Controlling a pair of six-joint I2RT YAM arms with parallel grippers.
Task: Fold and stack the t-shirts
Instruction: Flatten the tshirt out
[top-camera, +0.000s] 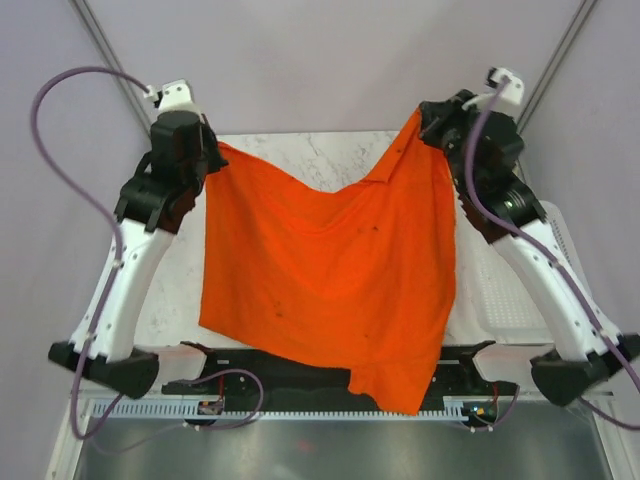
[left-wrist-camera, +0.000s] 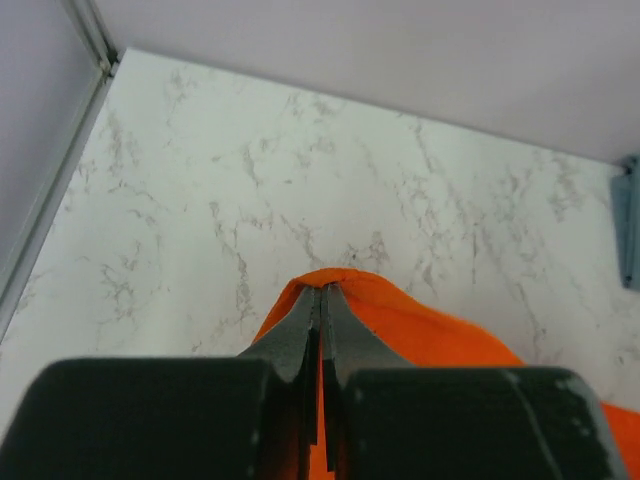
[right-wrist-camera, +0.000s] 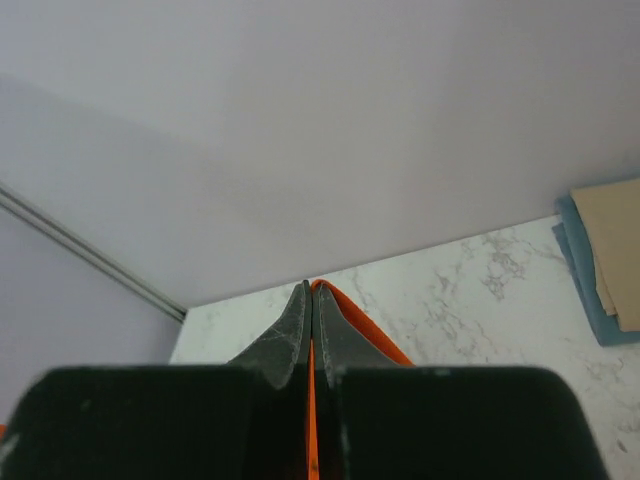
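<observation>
A bright orange t-shirt (top-camera: 330, 270) hangs spread out between both arms above the marble table (top-camera: 300, 150), its lower edge drooping past the near table edge. My left gripper (top-camera: 212, 150) is shut on the shirt's upper left corner; in the left wrist view orange cloth (left-wrist-camera: 420, 325) bulges past my closed left gripper (left-wrist-camera: 322, 290). My right gripper (top-camera: 425, 120) is shut on the upper right corner, a little higher; in the right wrist view a thin orange edge (right-wrist-camera: 365, 320) shows beside my closed right gripper (right-wrist-camera: 312, 288). A tan-beige t-shirt (right-wrist-camera: 612, 245) lies folded on a light blue one (right-wrist-camera: 585, 300) at the table's right.
A white perforated basket (top-camera: 510, 290) sits at the right side of the table, partly behind the right arm. Purple cables loop from both arms. Lavender walls with metal rails close in the table at the back and sides.
</observation>
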